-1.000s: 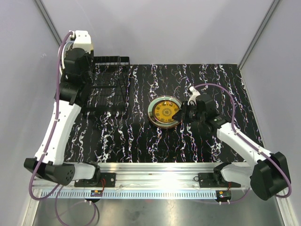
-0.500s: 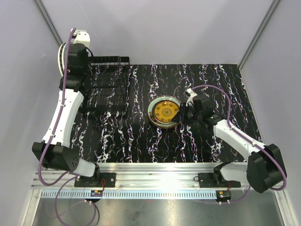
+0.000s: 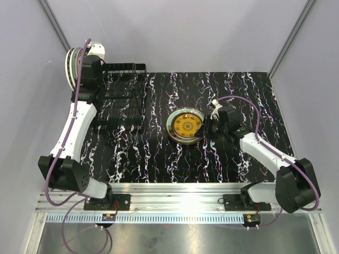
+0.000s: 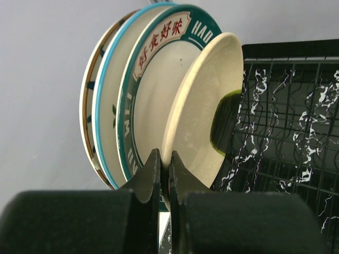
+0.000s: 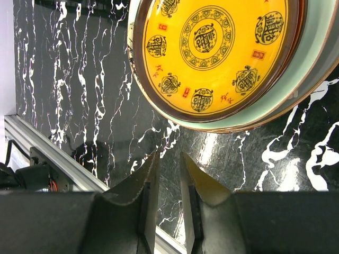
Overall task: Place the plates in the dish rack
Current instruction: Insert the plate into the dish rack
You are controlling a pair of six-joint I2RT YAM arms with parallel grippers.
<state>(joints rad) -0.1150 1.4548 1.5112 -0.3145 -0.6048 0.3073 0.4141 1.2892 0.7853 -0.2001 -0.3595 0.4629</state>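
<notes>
My left gripper (image 4: 165,159) is shut on the rim of a cream plate (image 4: 204,100) that stands on edge. Behind it stand a teal-rimmed plate with lettering (image 4: 153,84), a light-blue-rimmed plate (image 4: 106,121) and a brown-rimmed one (image 4: 85,111); their lower edges are hidden. In the top view these plates (image 3: 70,66) show at the far left beside the black wire dish rack (image 3: 124,95), with my left gripper (image 3: 78,67) on them. A yellow patterned plate (image 5: 212,53) tops a pale green plate (image 5: 312,69) on the table (image 3: 185,126). My right gripper (image 5: 168,159) is slightly open and empty, just off the stack's rim (image 3: 205,128).
The rack's wires (image 4: 296,121) fill the right of the left wrist view. The grey wall stands close behind the upright plates. The aluminium rail (image 3: 175,190) runs along the near table edge. The black marbled tabletop (image 3: 254,95) surrounds the stack.
My left arm has moved down a little at the far left, beside the upright plates. My right arm has shifted slightly beside the stack.
</notes>
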